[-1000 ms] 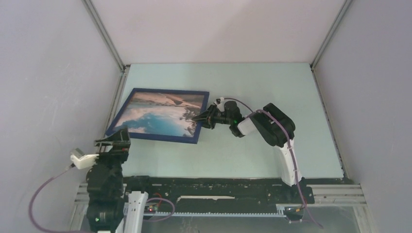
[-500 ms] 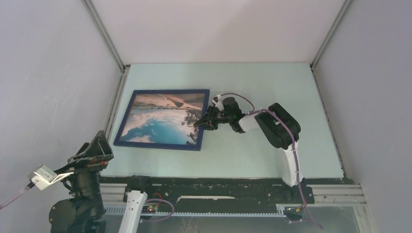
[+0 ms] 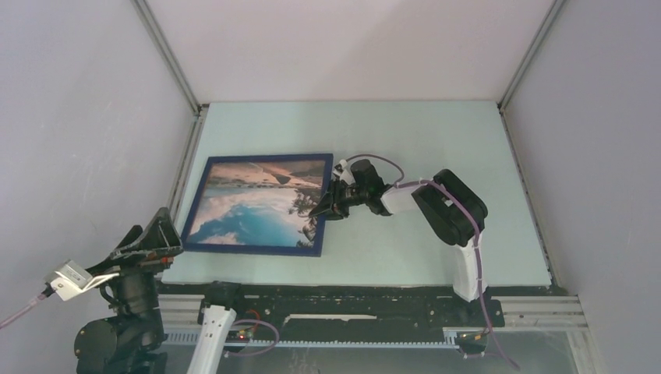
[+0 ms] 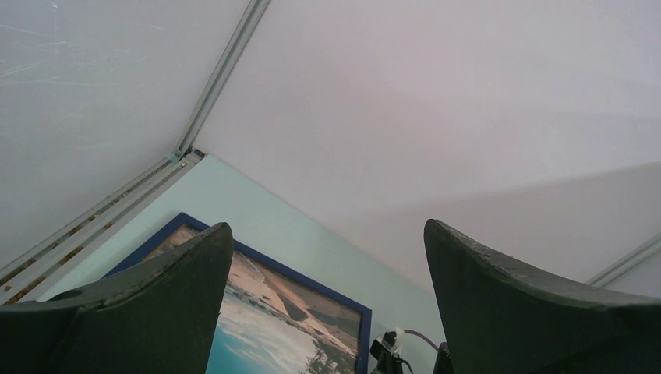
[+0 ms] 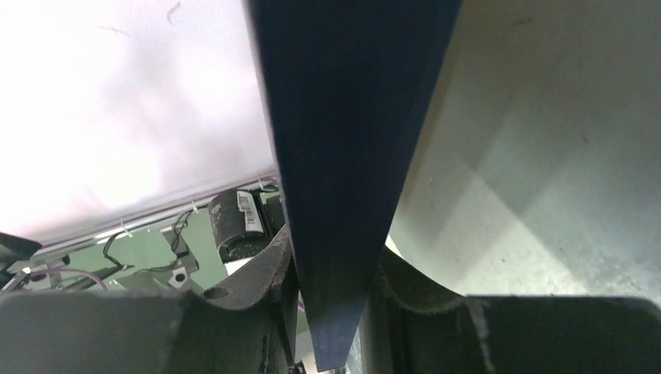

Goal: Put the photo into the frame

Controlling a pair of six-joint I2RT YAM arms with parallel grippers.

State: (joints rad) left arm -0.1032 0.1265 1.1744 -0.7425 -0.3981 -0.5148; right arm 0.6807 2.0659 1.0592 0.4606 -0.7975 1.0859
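One frame (image 3: 269, 157) holds one photo (image 3: 249, 206). The right hand (image 3: 321, 209) pinches the frame's right edge; the left hand (image 4: 327, 226), well apart from it, is spread.

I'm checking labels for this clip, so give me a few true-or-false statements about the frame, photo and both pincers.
1. The right pincer clamps the right edge of the navy-bordered rectangular picture frame. True.
2. The left pincer holds the frame's left edge. False: it is open, empty and apart from the frame.
3. The turquoise-water landscape photo shows inside the frame, facing up. True.
4. The frame sits on the right half of the pale green table. False: it is on the left half.
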